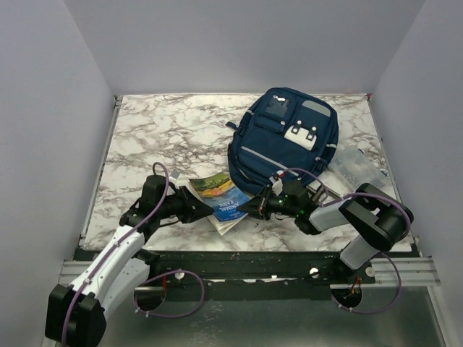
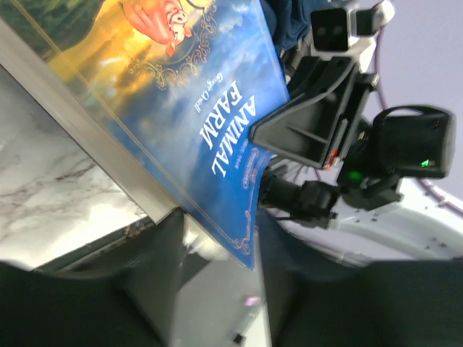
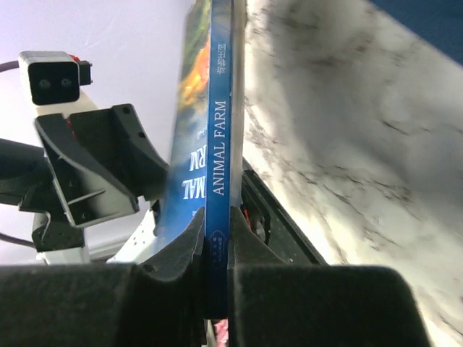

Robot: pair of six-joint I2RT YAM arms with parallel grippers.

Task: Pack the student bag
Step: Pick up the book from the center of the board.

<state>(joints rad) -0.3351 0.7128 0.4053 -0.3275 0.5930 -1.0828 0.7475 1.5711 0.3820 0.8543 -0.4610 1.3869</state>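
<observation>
Handover is happening: your right hand (image 3: 217, 253) is clamping the book (image 3: 218, 144) by its spine, your left hand (image 2: 217, 282) is gaping around its corner. The student bag (image 1: 282, 137) is lying just behind; you're likely needing its mouth opened next.

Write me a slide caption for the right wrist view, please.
Right claw clamps the spine of the Animal Farm book, marble table behind.

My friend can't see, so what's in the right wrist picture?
The right hand pinches the spine of a blue book titled Animal Farm. The left hand shows beside it, with the marble table behind.
</observation>
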